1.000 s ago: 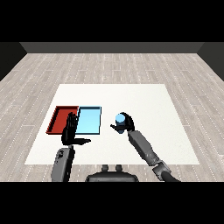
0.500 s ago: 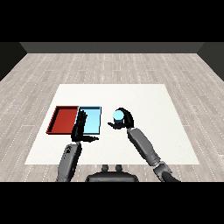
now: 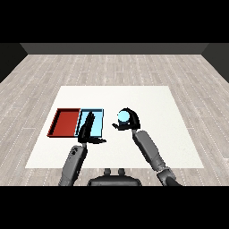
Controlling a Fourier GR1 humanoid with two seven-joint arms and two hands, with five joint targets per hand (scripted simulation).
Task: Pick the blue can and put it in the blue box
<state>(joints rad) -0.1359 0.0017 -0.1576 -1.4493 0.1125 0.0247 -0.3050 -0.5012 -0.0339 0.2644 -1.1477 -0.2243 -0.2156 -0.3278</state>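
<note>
The blue can [image 3: 123, 117] is held a little above the white table, just right of the light blue tray [image 3: 97, 119]. My right hand [image 3: 130, 121] is curled round the can from the right and behind. My left hand [image 3: 87, 129] lies over the blue tray's near half with its fingers straight and its thumb pointing right; it holds nothing. The red tray [image 3: 65, 122] lies directly left of the blue tray.
The white table [image 3: 147, 103] spreads wide to the right and behind the trays. Grey plank floor surrounds it. Both forearms come in from the lower edge.
My right hand has kept the blue can at about the same spot, right of the blue tray. My left hand has moved right, from the red tray's edge to over the blue tray.
</note>
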